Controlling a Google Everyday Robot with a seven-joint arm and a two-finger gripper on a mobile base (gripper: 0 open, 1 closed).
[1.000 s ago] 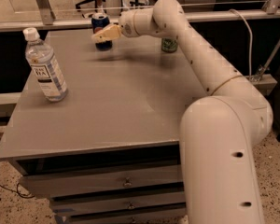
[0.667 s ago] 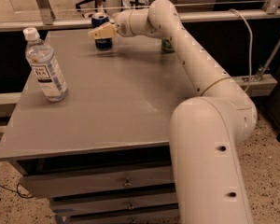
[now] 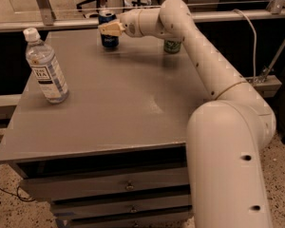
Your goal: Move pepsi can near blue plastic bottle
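Clamp the blue can (image 3: 109, 42), standing at the far edge of the table (image 3: 109, 108), squarely at mid-height with the gripper (image 3: 109, 29) at it, hold impossible to tell, then carry toward the bottle (image 3: 45, 68) front-left.

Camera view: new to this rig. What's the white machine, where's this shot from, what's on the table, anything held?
The white machine is a robot's single arm, reaching from the near right across a grey table with drawers underneath. The one picture looks down on the table from the robot's side; the exact mount isn't known. At the arm's tip, the gripper sits at the pepsi can by the far edge; a firm hold can't be confirmed. A green can stands further right, partly behind the arm. The blue plastic bottle stands upright near the left edge, apart from both cans.
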